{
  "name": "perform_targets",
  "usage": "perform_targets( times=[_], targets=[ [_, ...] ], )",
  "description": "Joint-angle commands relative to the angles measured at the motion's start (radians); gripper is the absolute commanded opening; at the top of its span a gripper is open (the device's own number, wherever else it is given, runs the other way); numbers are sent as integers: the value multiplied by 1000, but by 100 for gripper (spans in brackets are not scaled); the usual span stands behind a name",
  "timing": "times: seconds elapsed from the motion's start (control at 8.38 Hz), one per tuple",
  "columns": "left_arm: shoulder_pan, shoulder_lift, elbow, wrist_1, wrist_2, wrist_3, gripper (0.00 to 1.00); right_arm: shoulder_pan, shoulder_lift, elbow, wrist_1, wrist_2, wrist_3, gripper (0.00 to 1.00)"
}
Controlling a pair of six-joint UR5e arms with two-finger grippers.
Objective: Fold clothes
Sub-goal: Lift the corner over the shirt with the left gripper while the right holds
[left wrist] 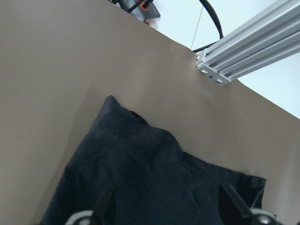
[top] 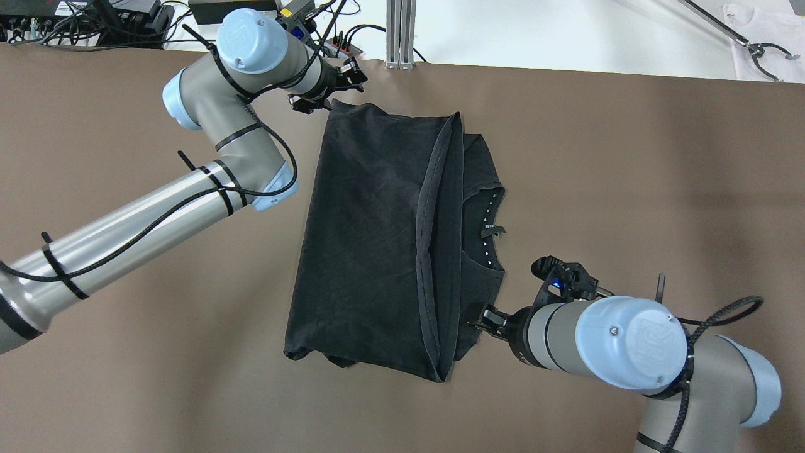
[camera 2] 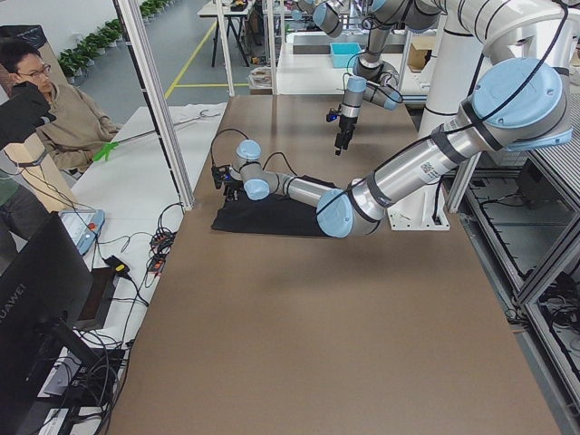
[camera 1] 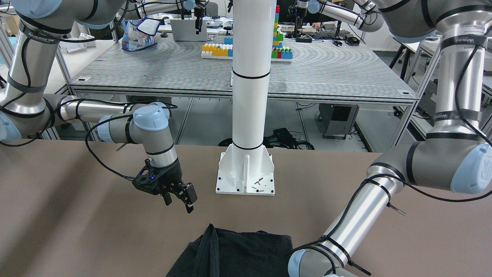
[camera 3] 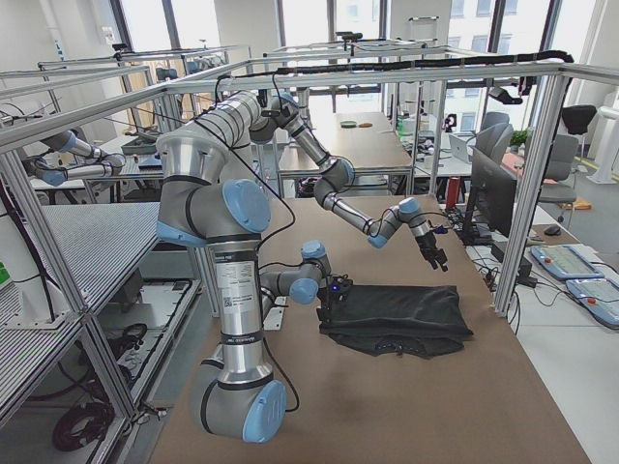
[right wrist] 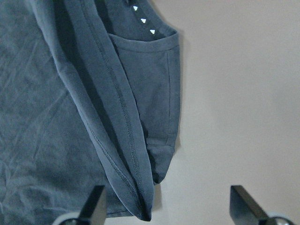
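Cloth lies folded mid-table, both grippers spread

Black knit fabric, the garment [top: 371, 239], lies flat in the middle of the matte brown table [top: 629, 157], making a rough, upright rectangle in the overhead view. Its surface is soft and dull, creased with fine wrinkles. One layer is laid over from the robot's left. The hemmed edge [top: 429, 220] of this layer runs as a long, slightly curved ridge from the far side to the near side. In the right wrist view, that hem shows two parallel rows of stitching. Beyond the ridge, on the robot's right, the rounded neckline [top: 494, 233] is exposed, with small white triangles dotted along its inner band.

The left gripper [left wrist: 168, 204] hangs well above the garment's far left corner, where the cloth rises into a small peak. Its two dark fingers [left wrist: 105, 201] are set wide apart with nothing between them. They do not touch the fabric.

The right gripper [camera 1: 178, 204] is beside the near right corner, where the layers stack into a thick, rounded fold. The front-facing view shows it raised off the table. Its fingers [right wrist: 96, 201] are also spread wide and hold nothing.

A glossy white pillar on a flared base plate [camera 1: 246, 173] stands at the table's near edge. A ribbed aluminium profile [left wrist: 243, 51] meets the far edge.
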Motion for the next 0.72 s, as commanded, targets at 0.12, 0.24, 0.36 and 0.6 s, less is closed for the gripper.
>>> perform_targets(
  times=[0.12, 0.24, 0.36, 0.6],
  targets=[
    [1, 228, -247, -3, 14, -5, 100, -51, 86, -108, 0, -18, -622, 62],
    [2, 266, -297, -1, 24, -7, 100, -51, 124, -167, -6, -18, -708, 55],
    [2, 280, -324, 0, 24, -10, 100, -52, 158, -221, -6, -20, -739, 54],
    [2, 280, -343, 3, 29, -22, 100, -55, 193, -255, -6, -18, -747, 47]
  ],
)
